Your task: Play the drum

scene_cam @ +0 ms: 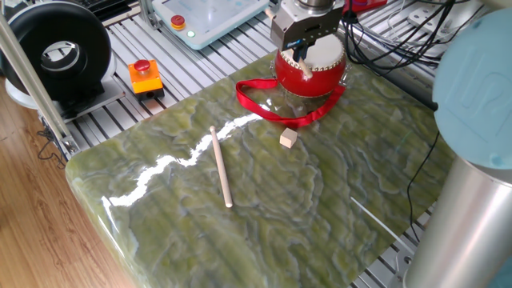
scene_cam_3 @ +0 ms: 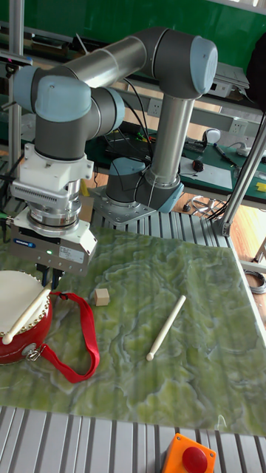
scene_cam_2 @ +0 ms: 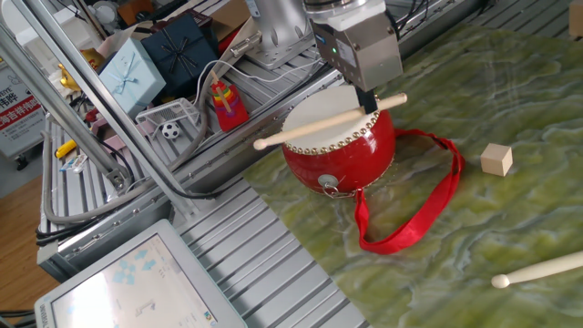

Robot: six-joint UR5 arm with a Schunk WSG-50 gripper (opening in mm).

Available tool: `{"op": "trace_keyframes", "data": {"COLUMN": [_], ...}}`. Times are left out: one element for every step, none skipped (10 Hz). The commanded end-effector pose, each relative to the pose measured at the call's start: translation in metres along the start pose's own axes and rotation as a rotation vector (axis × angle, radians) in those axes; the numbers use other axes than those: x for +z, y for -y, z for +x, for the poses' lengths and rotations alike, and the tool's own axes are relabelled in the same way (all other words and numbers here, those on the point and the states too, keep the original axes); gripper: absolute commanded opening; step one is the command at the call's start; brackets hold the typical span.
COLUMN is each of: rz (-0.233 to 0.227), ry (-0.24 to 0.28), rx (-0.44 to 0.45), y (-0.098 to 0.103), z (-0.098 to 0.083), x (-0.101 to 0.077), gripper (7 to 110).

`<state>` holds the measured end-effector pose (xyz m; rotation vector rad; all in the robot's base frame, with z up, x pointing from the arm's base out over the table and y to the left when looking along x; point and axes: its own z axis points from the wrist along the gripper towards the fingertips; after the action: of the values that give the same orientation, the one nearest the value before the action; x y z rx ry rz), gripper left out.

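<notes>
Drum (scene_cam_2: 339, 137) skin under gripper-clamped (scene_cam_2: 367, 100) drumstick (scene_cam_2: 328, 120).
</notes>
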<state>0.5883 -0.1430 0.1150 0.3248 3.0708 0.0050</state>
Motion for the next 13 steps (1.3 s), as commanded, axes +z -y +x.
{"op": "trace_keyframes", "data": {"rz": [-0.004, -0.006, -0.009, 0.014, 0.033, 0.034, 0.032, 0.031, 0.035, 0.033, 0.028, 0.026, 0.02], "ry": [-0.012, -0.011, -0.013, -0.066, -0.117, -0.133, -0.135, -0.132, -0.125, -0.114, -0.113, -0.119, -0.126], "rx": [0.003, -0.009, -0.014, -0.034, -0.041, -0.045, -0.037, -0.028, -0.016, -0.012, -0.01, -0.01, -0.007], "y": [0.0, -0.001, -0.001, 0.005, 0.01, 0.01, 0.009, 0.009, 0.01, 0.009, 0.008, 0.007, 0.006], "z": [0.003, 0.002, 0.003, 0.016, 0.029, 0.033, 0.033, 0.033, 0.031, 0.028, 0.028, 0.029, 0.031], "x": [-0.001, -0.001, -0.001, -0.001, -0.003, -0.003, -0.003, -0.003, -0.003, -0.003, -0.003, -0.003, -0.003], "gripper": [7, 7, 7, 7, 7, 7, 7, 7, 7, 7, 7, 7, 7]}}
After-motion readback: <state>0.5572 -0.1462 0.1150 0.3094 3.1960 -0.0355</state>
